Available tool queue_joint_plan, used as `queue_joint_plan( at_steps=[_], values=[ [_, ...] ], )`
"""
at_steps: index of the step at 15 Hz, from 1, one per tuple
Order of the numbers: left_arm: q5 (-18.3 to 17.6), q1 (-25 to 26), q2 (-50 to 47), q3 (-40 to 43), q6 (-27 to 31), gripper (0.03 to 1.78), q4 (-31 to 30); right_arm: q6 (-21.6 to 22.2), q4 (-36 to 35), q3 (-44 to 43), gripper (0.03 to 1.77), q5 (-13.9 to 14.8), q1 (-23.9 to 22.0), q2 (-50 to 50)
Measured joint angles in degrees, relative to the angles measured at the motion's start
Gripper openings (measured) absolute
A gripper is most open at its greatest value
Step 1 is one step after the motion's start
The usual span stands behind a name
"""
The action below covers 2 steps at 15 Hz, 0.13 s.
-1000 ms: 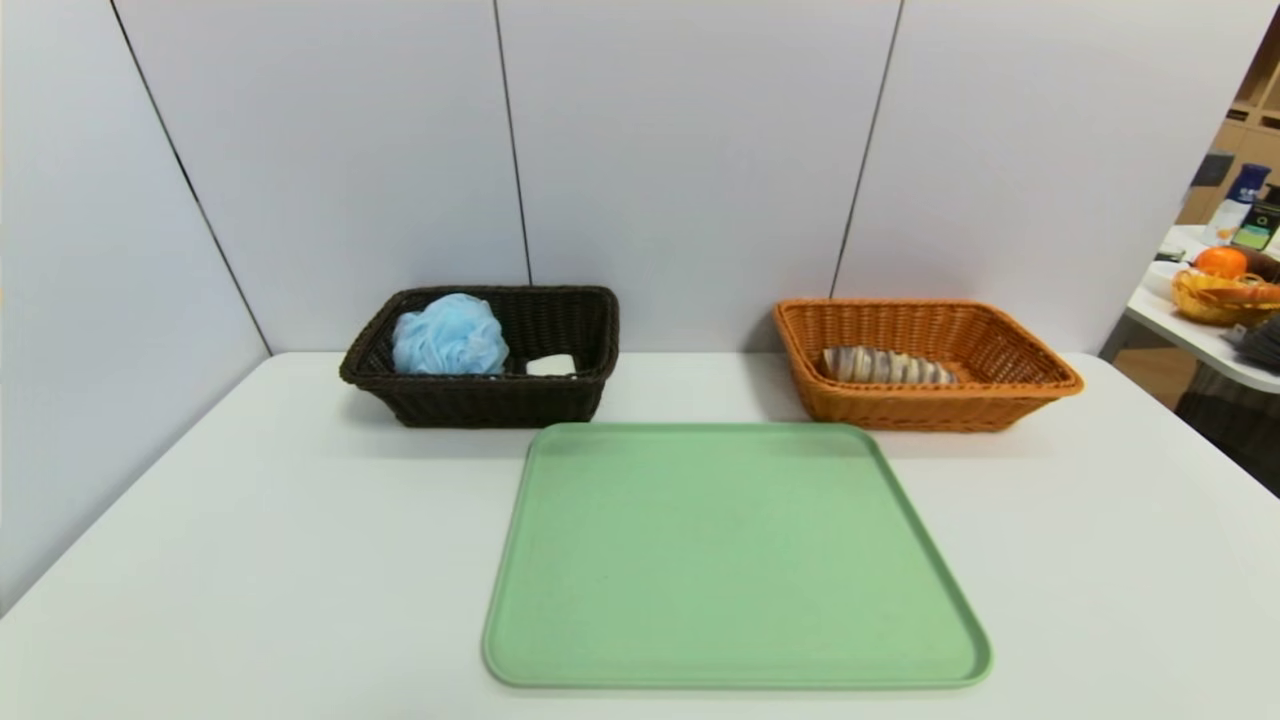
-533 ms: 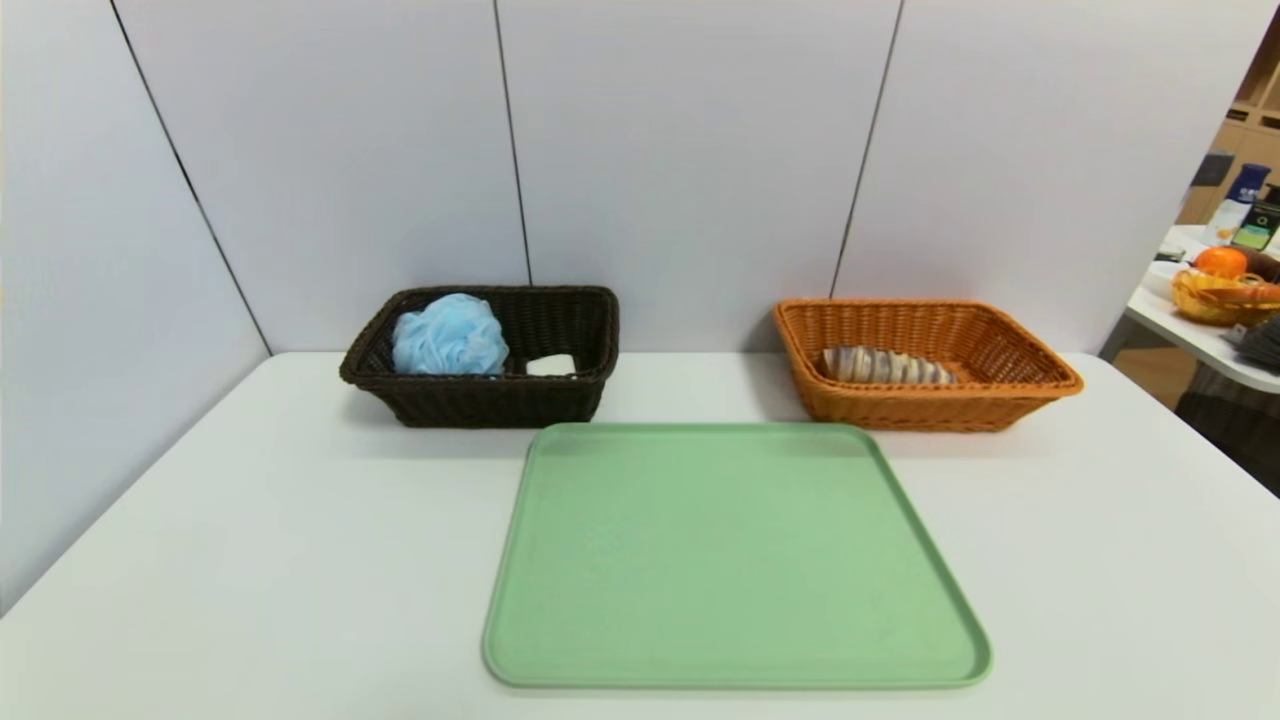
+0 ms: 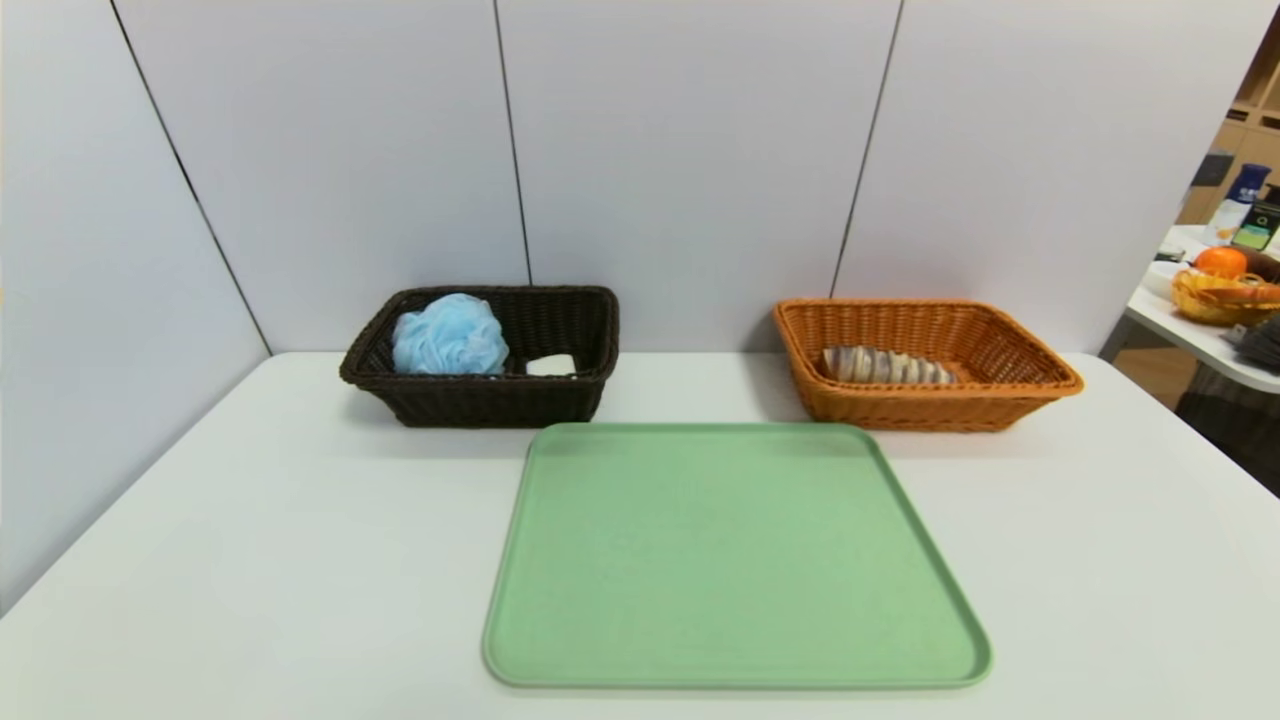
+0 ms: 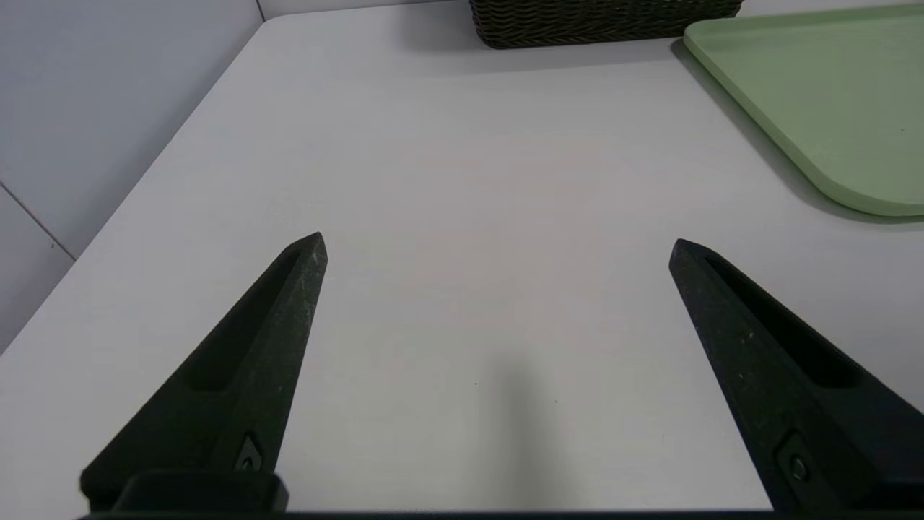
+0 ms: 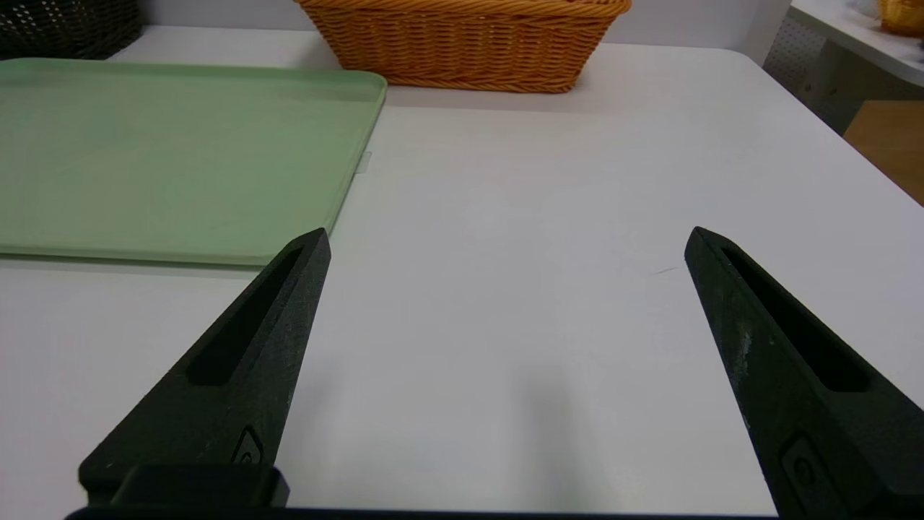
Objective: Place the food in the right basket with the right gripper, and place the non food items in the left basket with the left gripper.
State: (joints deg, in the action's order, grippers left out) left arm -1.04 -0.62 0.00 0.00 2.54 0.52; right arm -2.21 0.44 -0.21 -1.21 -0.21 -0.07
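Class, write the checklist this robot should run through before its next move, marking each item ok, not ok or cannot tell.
1. Striped bread inside the orange basket: ok.
2. Blue pouf inside the dark basket: ok.
3. White soap inside the dark basket: ok.
4. Green tray cleared: ok.
5. Left gripper, over the table's left part, open and unloaded: ok.
6. Right gripper, over the right part, open and unloaded: ok.
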Motion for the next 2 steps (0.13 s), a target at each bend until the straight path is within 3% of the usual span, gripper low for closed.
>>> queue_joint_plan(
  at_steps=[2],
  values=[
    [0.02,0.0,0.0,0.0,0.0,1.69,0.0,0.48,0.0,0.0,1.7,0.37,0.0,0.0]
  ],
)
